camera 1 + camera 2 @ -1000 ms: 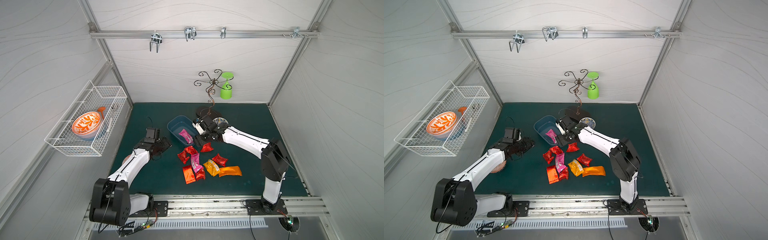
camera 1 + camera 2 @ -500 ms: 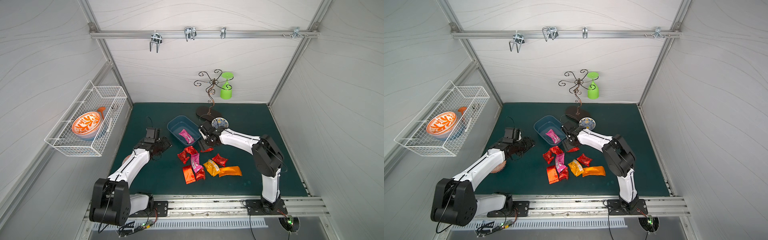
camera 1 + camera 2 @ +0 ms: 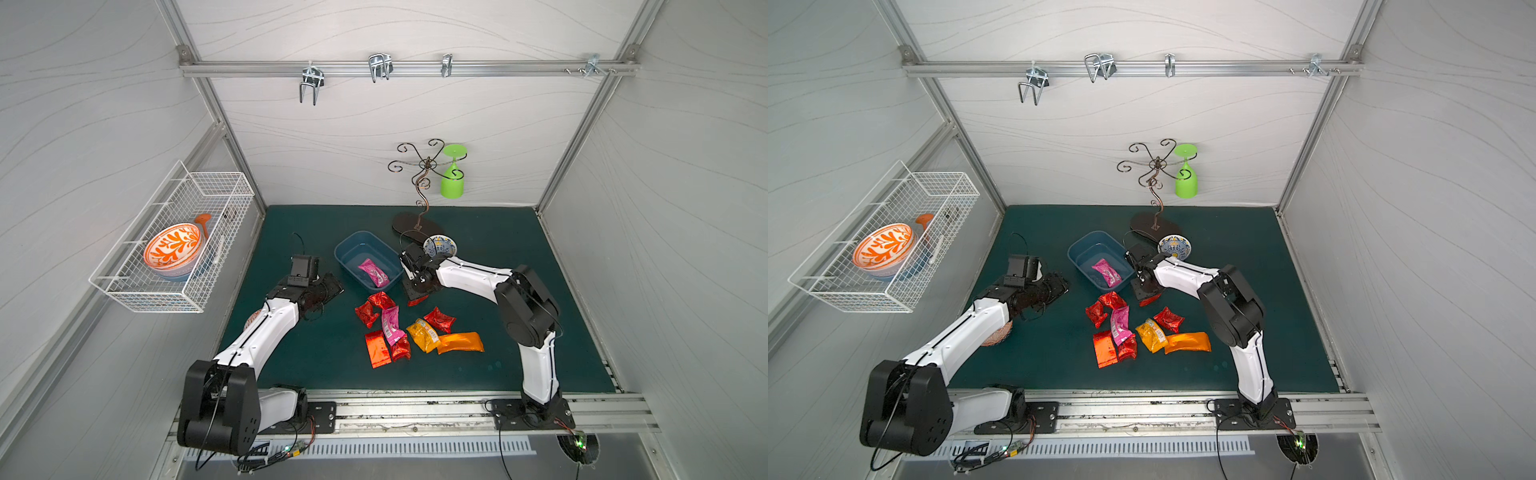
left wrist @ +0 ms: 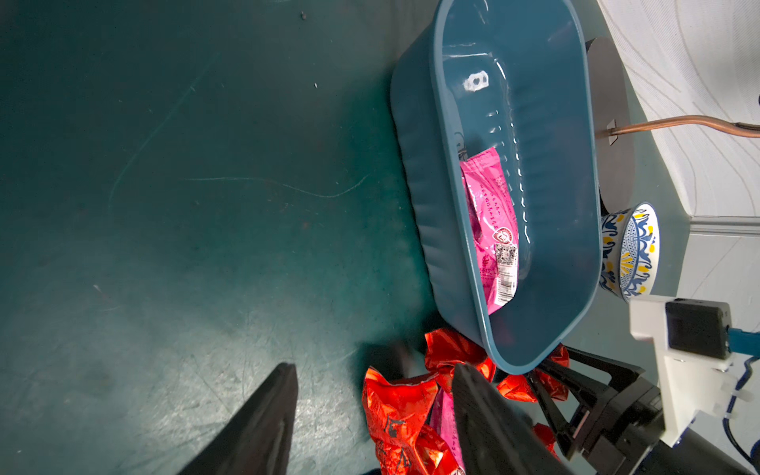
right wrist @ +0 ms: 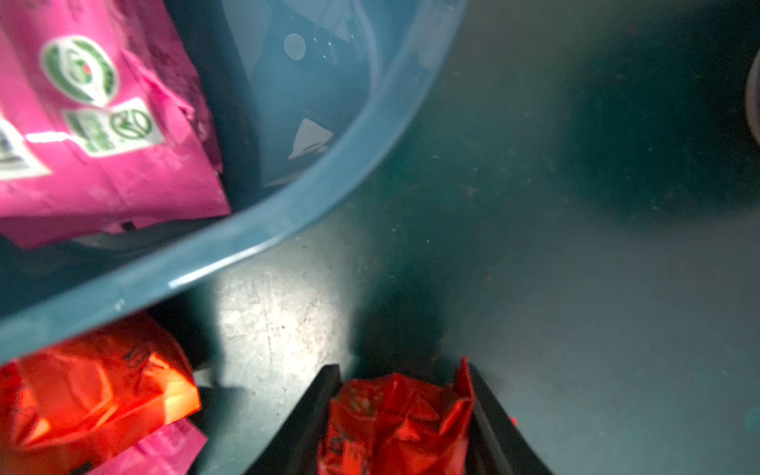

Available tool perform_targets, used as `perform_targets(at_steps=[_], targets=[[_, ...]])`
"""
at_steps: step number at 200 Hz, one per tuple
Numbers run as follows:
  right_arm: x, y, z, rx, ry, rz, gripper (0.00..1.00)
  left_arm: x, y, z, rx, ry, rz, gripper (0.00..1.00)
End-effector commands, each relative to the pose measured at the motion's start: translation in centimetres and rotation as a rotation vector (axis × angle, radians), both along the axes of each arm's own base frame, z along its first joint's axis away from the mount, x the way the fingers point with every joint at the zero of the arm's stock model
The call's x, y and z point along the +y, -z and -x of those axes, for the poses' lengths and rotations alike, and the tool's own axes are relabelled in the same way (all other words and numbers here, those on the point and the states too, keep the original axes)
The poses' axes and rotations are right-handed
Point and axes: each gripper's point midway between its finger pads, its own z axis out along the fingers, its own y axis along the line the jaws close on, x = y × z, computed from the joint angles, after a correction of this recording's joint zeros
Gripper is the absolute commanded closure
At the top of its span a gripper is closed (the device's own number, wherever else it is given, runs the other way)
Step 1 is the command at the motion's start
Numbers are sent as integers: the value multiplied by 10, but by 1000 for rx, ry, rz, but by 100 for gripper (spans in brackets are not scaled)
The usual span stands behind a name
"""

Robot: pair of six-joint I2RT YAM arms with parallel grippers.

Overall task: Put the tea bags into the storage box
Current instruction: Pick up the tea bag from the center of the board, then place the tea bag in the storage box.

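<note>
Pink barcoded sachet [image 4: 491, 230] lies in storage box [image 4: 419, 164]; right pincer [image 5: 401, 370] clamps red sachet [image 5: 399, 423], left pincer [image 4: 374, 368] gapes.

Two high stereo eyes, two low wrist cameras.
In both top views the camera looks steeply down from high at the front over the whole green surface [image 3: 324, 353], the two pictures nearly alike. The left wrist camera sits low, facing past the left claw [image 4: 374, 368] across the surface to the storage box [image 4: 415, 185]. The right wrist camera is very near, looking past the right claw [image 5: 403, 370] and the red tea bag [image 5: 395, 419] it pinches to the box rim. Both wrist views share the box and its pink tea bag [image 4: 489, 222].
</note>
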Motion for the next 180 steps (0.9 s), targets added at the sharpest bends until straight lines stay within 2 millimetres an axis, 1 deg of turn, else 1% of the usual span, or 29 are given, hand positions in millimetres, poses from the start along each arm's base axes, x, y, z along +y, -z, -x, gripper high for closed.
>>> perform_targets(at_steps=[1, 14, 33, 55, 86, 105, 119, 134, 151, 157, 180], targets=[[-13, -10, -2, -6, 27, -11, 59, 3, -8, -3, -35, -7, -8, 35], [-19, -18, -3, -21, 26, -10, 61, 3, -8, -3, -35, -8, -8, 35], [-26, -33, -4, -45, 13, -22, 62, 2, -7, -4, -34, -11, 1, 36], [-23, -59, -4, -76, -29, -56, 62, 0, -4, -5, -32, -16, 20, 36], [2, -100, -8, -114, -108, -148, 64, -5, 2, -7, -19, -15, 50, 36], [26, -120, -13, -152, -173, -199, 65, -7, 4, -6, -11, -12, 63, 36], [45, -131, -17, -182, -230, -223, 65, -8, 7, -4, -4, -12, 74, 36], [67, -139, -18, -206, -300, -249, 65, -9, 8, -1, 1, -12, 81, 36], [86, -139, -23, -219, -349, -279, 64, -9, 10, 3, 8, -15, 87, 36], [91, -141, -26, -226, -362, -292, 64, -9, 10, 5, 9, -15, 87, 36], [107, -139, -37, -233, -392, -308, 64, -8, 10, 9, 11, -13, 86, 36]])
